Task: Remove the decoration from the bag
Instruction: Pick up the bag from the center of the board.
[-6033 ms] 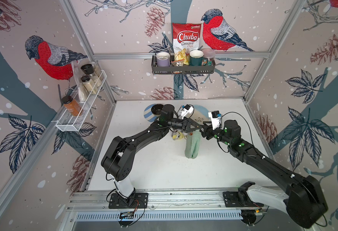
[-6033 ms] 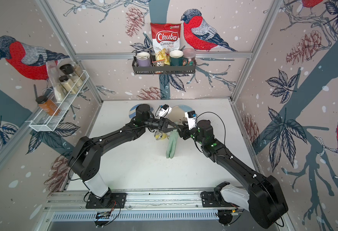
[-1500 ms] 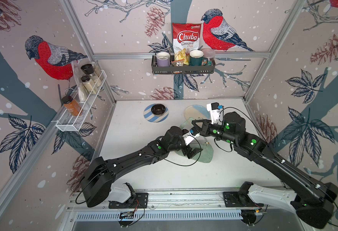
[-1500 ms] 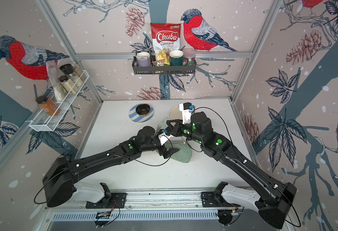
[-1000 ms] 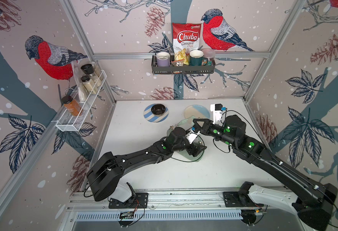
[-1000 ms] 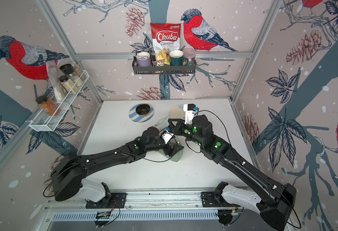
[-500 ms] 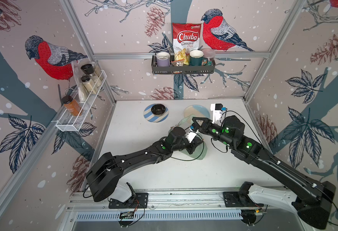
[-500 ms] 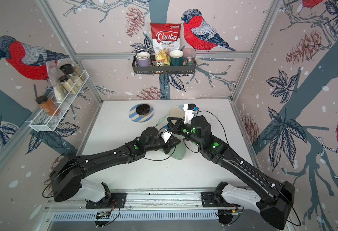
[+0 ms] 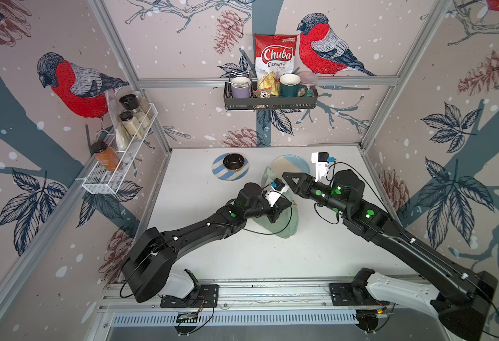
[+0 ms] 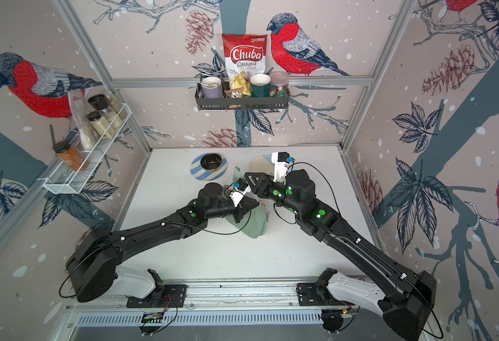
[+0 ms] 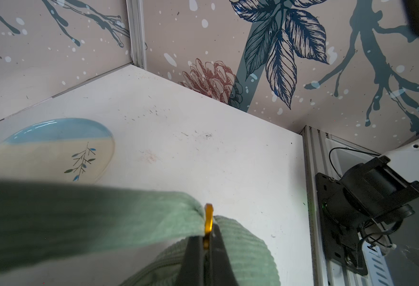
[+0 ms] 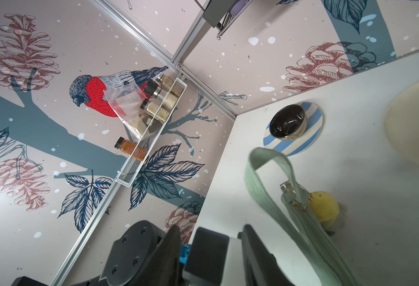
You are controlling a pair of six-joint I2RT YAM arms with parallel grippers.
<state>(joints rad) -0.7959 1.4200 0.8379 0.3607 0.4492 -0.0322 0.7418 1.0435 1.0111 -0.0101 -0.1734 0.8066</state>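
Our left claw [image 11: 208, 237] is pressed together on a small gold metal ring [image 11: 208, 218]. The ring sits where the matching green fabric strap [image 11: 79, 218] meets the soft sage-green half-moon fabric bag [image 9: 285, 226]. Our right claw [image 9: 287, 177] stands with its jaws apart and nothing between them. It is just behind the left claw, toward the back edge of the white bench [image 9: 301, 259].

The bag is near the middle of the bench, its rounded lower part on the surface and its ringed end in the left claw. That end is off the surface. The strap arches from the ring toward the back edge, and its loop ends close to a blue-and-white striped round plate [image 9: 218, 175]. In the right wrist view a yellow fluffy ball decoration [image 12: 324, 207] is joined by small gold links [image 12: 310, 198] to the bag's zip end, just beside the fabric.

Ahead of the right claw's open jaws we see the left arm's black camera, which partly fills the gap between them. The strap rises on that side too.

The striped plate lies near the back edge, left of the middle, and carries a small glossy black bowl [image 9: 234, 162]. Right of the middle, also by the back edge, lies a round cream-and-blue ceramic plate [image 9: 289, 164]; in both top views the right claw overlaps its near rim. On the back wall a black metal rack [image 9: 268, 103] holds a lilac mug [image 9: 240, 87], a dark green mug [image 9: 289, 85] and a red-and-white chip packet [image 9: 276, 59]. On the left wall a white wire shelf [image 9: 106, 180] holds spice jars [image 9: 130, 121].
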